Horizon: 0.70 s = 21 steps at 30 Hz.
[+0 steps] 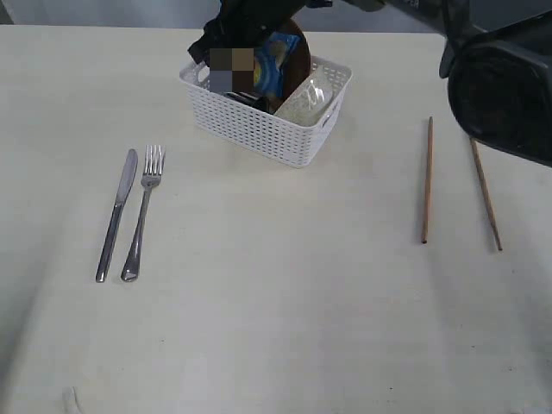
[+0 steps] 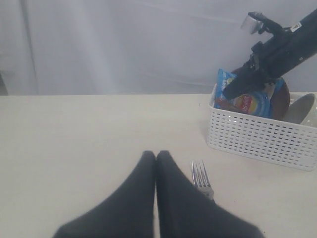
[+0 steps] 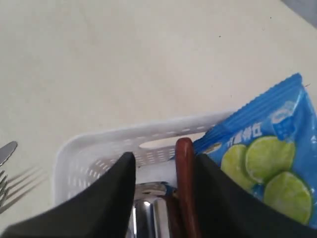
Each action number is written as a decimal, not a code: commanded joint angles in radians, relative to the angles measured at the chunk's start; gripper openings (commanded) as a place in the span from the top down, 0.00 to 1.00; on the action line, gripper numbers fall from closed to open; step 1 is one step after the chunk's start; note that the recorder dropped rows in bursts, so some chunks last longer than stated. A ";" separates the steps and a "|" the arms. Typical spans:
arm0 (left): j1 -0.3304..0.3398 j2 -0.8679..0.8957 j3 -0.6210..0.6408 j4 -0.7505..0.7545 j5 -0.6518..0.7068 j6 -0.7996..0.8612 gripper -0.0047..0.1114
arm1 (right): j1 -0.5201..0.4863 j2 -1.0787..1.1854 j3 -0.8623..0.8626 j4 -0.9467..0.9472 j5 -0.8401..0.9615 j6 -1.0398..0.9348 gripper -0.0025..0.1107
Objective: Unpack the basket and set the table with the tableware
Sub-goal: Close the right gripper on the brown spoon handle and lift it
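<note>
The right pincer is released in the basket, jaws apart around the wooden spoon beside the chip bag; the spoon looks light, stiff and smooth, best pinched high on its handle; the left pincer is clenched empty over the tabletop.

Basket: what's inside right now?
Visible in the basket: blue chip bag, brown plate, off-white bowl, red-brown spoon handle and a shiny steel piece, with the right claw open around the handle. The floor and anything beneath them is covered.
</note>
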 commanded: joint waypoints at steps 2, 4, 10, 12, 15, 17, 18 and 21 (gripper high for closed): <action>-0.001 -0.004 0.003 -0.004 -0.006 0.000 0.96 | -0.002 0.027 -0.007 -0.026 -0.020 -0.013 0.65; -0.001 -0.004 0.003 -0.004 -0.006 0.000 0.96 | -0.002 0.057 -0.007 -0.033 -0.018 -0.011 0.65; -0.001 -0.004 0.003 -0.004 -0.006 0.000 0.96 | -0.002 0.091 -0.007 -0.048 -0.018 -0.011 0.72; -0.001 -0.004 0.003 -0.001 -0.006 0.000 0.96 | -0.002 0.090 -0.007 -0.055 -0.021 -0.011 0.84; -0.001 -0.004 0.003 0.000 -0.006 0.000 0.96 | -0.002 0.085 -0.007 -0.063 -0.021 -0.011 0.98; -0.001 -0.004 0.003 -0.004 -0.006 0.000 0.96 | -0.002 0.079 -0.007 -0.063 -0.021 -0.011 0.98; -0.001 -0.004 0.003 -0.004 -0.006 0.000 0.96 | -0.002 0.070 -0.007 -0.063 -0.021 -0.011 0.98; -0.001 -0.004 0.003 -0.004 -0.006 0.000 0.96 | -0.002 0.042 -0.007 -0.063 -0.012 -0.011 0.98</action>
